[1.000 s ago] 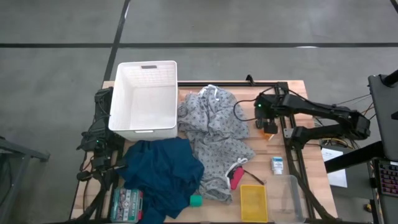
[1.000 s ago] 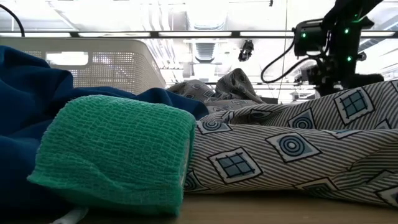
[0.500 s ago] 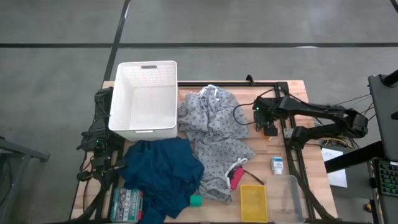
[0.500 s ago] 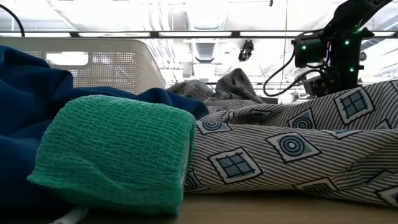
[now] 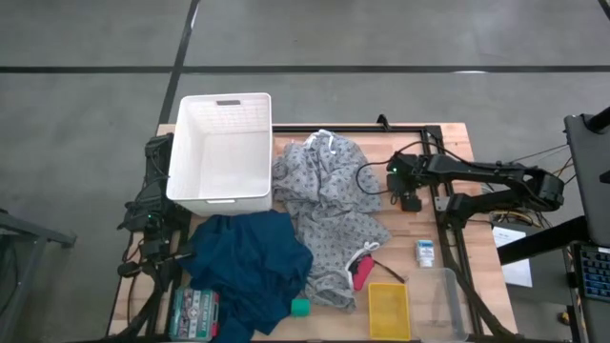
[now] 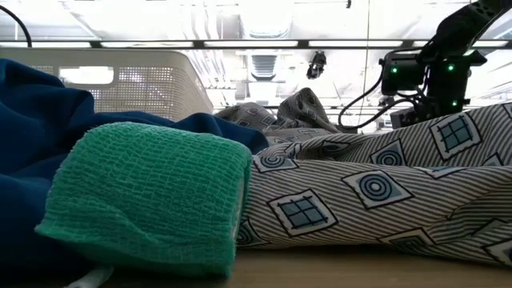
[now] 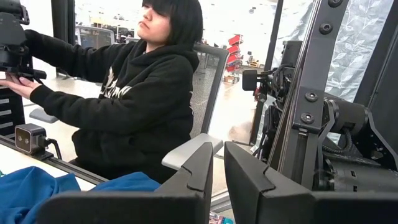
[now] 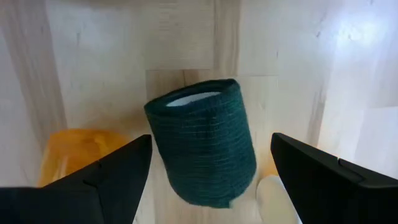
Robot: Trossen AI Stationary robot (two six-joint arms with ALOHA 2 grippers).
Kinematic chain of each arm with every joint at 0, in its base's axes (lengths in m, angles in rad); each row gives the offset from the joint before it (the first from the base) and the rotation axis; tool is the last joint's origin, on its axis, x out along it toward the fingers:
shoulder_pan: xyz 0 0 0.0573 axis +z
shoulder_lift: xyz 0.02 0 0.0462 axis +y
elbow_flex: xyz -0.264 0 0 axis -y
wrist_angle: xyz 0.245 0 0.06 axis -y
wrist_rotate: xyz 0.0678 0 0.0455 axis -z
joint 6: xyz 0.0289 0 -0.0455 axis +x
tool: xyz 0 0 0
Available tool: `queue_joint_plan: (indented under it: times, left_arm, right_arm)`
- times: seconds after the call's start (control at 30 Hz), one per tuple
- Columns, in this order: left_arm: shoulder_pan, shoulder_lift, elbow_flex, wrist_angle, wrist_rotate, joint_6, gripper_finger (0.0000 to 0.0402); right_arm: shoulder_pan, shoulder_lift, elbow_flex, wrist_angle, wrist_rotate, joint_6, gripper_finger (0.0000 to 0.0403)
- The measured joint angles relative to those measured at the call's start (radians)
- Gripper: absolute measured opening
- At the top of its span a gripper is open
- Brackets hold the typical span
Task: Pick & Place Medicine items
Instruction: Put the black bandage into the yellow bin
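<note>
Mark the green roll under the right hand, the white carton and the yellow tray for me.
Green roll (image 8: 202, 146), right wrist view, on its wrapped side, between the open fingers.
White carton (image 5: 425, 252), high view, on its top face.
Yellow tray (image 5: 388, 311), high view, on its bare floor.

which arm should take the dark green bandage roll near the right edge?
Right. Its open hand is already over the dark green roll, one finger on each side of it on the wood. The left hand is parked at the table's far left, fingers nearly together, facing away toward a seated person.
</note>
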Motion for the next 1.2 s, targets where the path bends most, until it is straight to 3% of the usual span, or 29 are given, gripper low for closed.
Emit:
queue_joint_plan:
  times: [0.27, 0.77, 1.2]
  left_arm:
    - [0.000, 0.000, 0.000, 0.000, 0.000, 0.000, 0.0047]
    - [0.000, 0.000, 0.000, 0.000, 0.000, 0.000, 0.0047]
    - [0.000, 0.000, 0.000, 0.000, 0.000, 0.000, 0.0047]
  right_arm:
    - [0.000, 0.000, -0.033, 0.044, -0.038, 0.034, 0.0314]
    - [0.000, 0.000, -0.014, 0.067, -0.042, 0.046, 0.0214]
    - [0.000, -0.005, 0.042, 0.052, -0.041, 0.059, 0.0208]
